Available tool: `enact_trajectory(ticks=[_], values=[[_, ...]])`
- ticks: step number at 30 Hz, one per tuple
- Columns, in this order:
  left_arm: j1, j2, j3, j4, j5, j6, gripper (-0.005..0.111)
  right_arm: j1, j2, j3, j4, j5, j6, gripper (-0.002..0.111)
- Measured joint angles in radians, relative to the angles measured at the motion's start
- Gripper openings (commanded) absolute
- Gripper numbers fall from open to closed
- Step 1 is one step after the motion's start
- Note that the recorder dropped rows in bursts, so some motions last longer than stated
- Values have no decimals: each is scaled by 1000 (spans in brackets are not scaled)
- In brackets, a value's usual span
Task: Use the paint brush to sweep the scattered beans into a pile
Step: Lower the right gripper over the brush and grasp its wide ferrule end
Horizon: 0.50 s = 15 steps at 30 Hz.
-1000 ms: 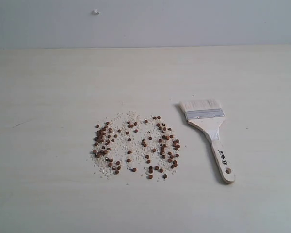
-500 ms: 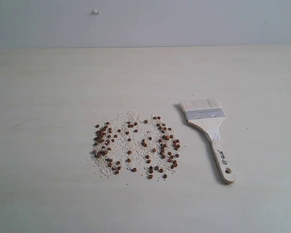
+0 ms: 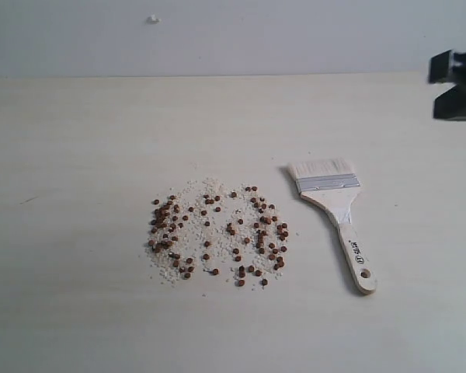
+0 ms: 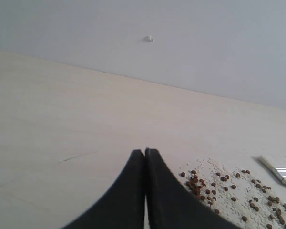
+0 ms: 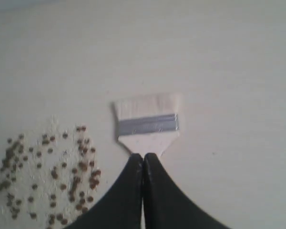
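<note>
— What's hard to see?
— Your left gripper (image 4: pixel 145 151), tips together, misses the exterior view; your right gripper (image 5: pixel 144 155), also closed, is cropped at its edge.
— The paint brush (image 3: pixel 334 214)?
— Right of the scattered beans (image 3: pixel 217 233), bristles toward the wall (image 3: pixel 233 39), handle nearer.

paint brush (image 5: pixel 147 125) handle: behind right claw (image 5: pixel 143 157) | beans (image 4: pixel 233 199): cut by frame edge

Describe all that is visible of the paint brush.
The paint brush is wide and flat: cream-white bristles, a silver metal ferrule, a pale wooden handle with a hole near its end. It lies flat on the table, bristles toward the far edge, right of the beans in the exterior view, apart from them. Nothing grips it.
</note>
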Motion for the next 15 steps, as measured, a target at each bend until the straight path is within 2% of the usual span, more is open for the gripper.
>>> enact_trajectory(ticks=[3, 10, 15], values=[[0, 0, 0, 0, 0, 0, 0, 78, 122, -48, -95, 45, 60, 0], [0, 0, 0, 0, 0, 0, 0, 215, 389, -136, -394, 127, 334, 0], [0, 0, 0, 0, 0, 0, 0, 270, 535, -190, -460, 164, 393, 2]])
